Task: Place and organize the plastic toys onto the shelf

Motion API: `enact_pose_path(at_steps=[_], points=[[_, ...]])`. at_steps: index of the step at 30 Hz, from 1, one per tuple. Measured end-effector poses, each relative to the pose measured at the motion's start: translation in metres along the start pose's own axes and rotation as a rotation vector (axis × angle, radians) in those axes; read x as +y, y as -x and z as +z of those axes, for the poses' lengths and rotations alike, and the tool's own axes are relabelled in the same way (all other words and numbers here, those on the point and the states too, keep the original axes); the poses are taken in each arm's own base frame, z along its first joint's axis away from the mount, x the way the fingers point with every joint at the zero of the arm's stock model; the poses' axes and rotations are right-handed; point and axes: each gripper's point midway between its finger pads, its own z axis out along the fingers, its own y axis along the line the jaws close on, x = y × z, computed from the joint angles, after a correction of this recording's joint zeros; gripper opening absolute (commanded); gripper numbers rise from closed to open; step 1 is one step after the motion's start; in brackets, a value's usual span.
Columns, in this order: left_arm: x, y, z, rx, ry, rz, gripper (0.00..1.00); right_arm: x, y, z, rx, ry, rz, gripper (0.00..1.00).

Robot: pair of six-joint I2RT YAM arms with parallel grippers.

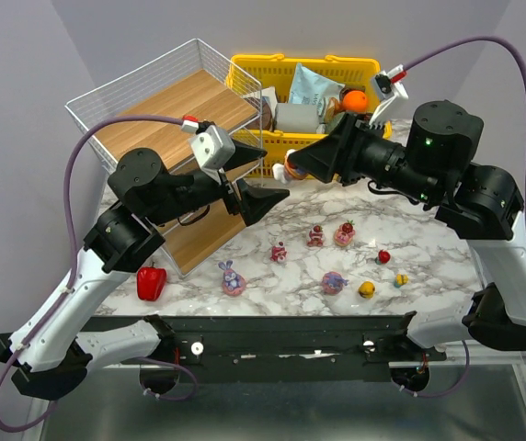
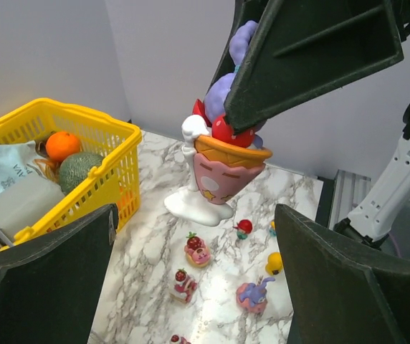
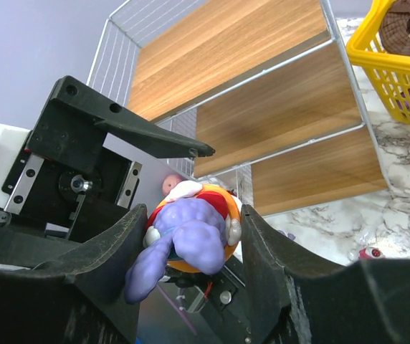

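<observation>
**Operator:** Looking from above, I'm seeing the shelf [image 1: 176, 138] standing just beside the yellow basket [image 1: 304, 69], at the far left of the marble table [image 1: 428, 239].

**Colleague:** Is anything getting in its way?

**Operator:** My left gripper [image 2: 194, 215] is hanging wide open, holding nothing, between the shelf and my right gripper [image 1: 302, 163], which is clamping a bunny cone toy [image 3: 191, 233]. The top view is mostly hiding that toy, but both wrist cameras are showing it. The red pepper [image 1: 151, 282] is lying near the shelf's foot, and the plastic toys [image 1: 334, 281] are sitting scattered across the marble.
</observation>
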Motion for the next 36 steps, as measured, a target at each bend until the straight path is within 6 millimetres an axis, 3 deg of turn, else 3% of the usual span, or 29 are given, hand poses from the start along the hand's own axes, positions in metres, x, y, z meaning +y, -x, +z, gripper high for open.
enact_pose_path(at_steps=[5,8,9,14,17,18,20,21,22,25,30,36], points=[[-0.006,-0.003,0.004,0.003,-0.023,0.022,0.96,0.002,-0.01,0.004,0.047,0.018,0.003,0.03],[-0.008,-0.005,0.006,-0.003,-0.033,0.024,0.87,0.004,-0.018,0.008,0.081,0.032,0.005,0.03],[-0.008,-0.005,0.007,-0.003,-0.035,0.026,0.79,0.005,-0.02,0.009,0.09,0.038,0.006,0.03],[-0.009,-0.014,0.015,0.016,-0.046,0.02,0.6,0.007,-0.024,0.013,0.115,0.056,0.01,0.03],[-0.011,-0.017,0.018,0.026,-0.059,0.021,0.4,0.005,-0.025,0.015,0.118,0.052,0.011,0.05],[-0.012,-0.018,0.018,0.029,-0.062,0.022,0.28,0.005,-0.025,0.016,0.12,0.052,0.009,0.07],[-0.011,-0.019,0.018,0.033,-0.06,0.022,0.18,0.004,-0.026,0.017,0.122,0.053,0.007,0.13],[-0.011,-0.02,0.018,0.034,-0.059,0.023,0.08,0.004,-0.026,0.017,0.123,0.053,0.006,0.18],[-0.011,-0.02,0.018,0.034,-0.057,0.024,0.03,0.004,-0.026,0.017,0.123,0.053,0.005,0.28],[-0.009,-0.02,0.018,0.035,-0.044,0.021,0.0,0.003,-0.026,0.019,0.118,0.055,-0.006,0.46],[-0.004,-0.029,0.017,0.036,0.003,-0.02,0.0,-0.004,-0.031,0.024,0.066,0.077,-0.045,0.48],[0.006,-0.027,0.018,-0.027,0.078,-0.082,0.0,-0.004,-0.024,0.035,-0.01,0.118,-0.122,0.61]])
